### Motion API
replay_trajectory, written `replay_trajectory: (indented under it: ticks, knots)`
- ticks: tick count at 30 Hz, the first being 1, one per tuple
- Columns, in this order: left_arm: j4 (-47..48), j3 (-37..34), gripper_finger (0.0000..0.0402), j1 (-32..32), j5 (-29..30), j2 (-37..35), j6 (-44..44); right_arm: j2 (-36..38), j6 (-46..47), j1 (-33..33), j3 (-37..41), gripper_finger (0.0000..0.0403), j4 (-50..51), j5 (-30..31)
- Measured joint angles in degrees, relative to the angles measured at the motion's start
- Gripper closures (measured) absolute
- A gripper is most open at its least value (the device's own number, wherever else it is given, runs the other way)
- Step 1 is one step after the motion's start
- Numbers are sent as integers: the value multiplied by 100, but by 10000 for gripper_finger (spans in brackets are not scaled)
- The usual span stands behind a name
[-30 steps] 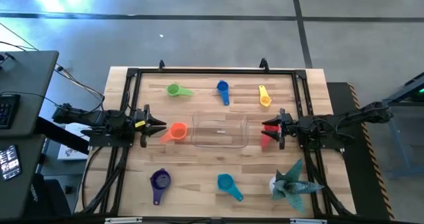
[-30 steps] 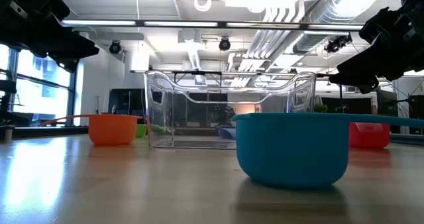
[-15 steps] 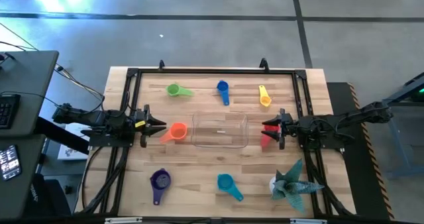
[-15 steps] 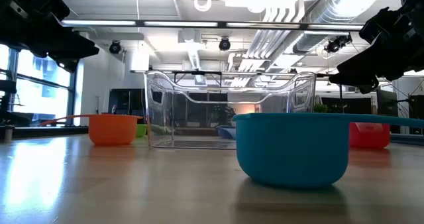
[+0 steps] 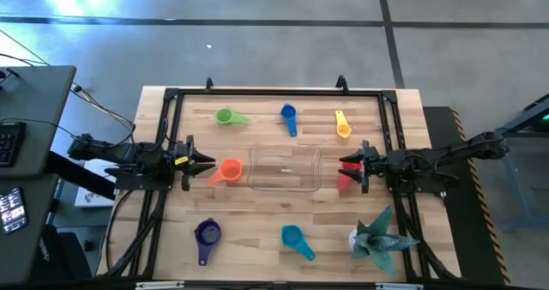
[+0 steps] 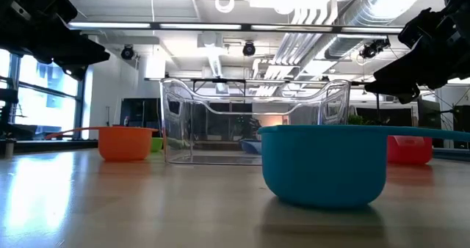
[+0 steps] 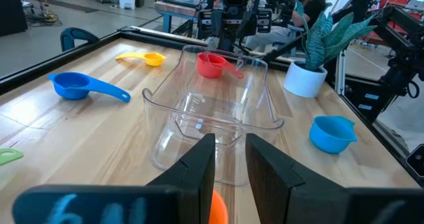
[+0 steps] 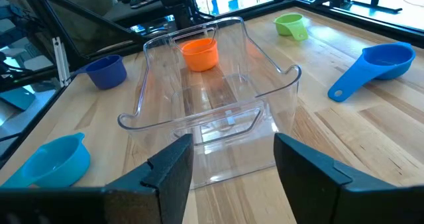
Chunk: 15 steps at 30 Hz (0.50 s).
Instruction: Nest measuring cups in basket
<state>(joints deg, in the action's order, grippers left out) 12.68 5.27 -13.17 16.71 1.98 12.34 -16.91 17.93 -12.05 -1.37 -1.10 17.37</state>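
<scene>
**Both arms poised at the basket ends; no cup loaded yet**

You are at the opening step: the basket point(image 5: 285, 168) sits mid-desk and holds no cup. All seven measuring cups lie on the desk point(image 5: 257, 238) around it.

Left gripper point(image 5: 208, 164): its fingers point(image 7: 199, 168) stand narrowly parted, with only a slim gap between them, and grip nothing. The orange cup point(image 5: 230, 169) lies just ahead of and below the fingertips, between them and the near end of the basket. In the left wrist view its rim shows at the base of the gap.

Right gripper point(image 5: 347, 172): its fingers point(image 8: 173, 168) stand wide apart and empty. The red cup point(image 5: 346, 180) lies just beneath the fingertips, close to the opposite end of the basket.

Remaining cups, all well apart from both sets of fingers: the green cup point(image 5: 226, 116), blue cup point(image 5: 288, 115) and yellow cup point(image 5: 342, 125) in the far row; the purple cup point(image 5: 207, 234) and teal cup point(image 5: 292, 236) in the near row. The potted plant point(image 5: 376, 235) beside the right arm is not part of the set.

Next move, as a judgement:
1. Widen the left fingers before descending; the present gap looks too narrow to straddle the orange cup's wall or handle.
2. Lower onto one cup only, keeping the other arm clear of the basket.
3. Seat the largest cup first, so that the smaller ones can nest inside it.
</scene>
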Motion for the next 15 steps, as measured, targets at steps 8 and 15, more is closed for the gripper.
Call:
replay_trajectory:
  ticks: [8,15]
  knots:
    - [0,0,328,0,-2,1,0,0,0,0,-1,201,2,0]
    - [-9,-1,328,0,17,0,-77,-2,0,2,-2,201,2,0]
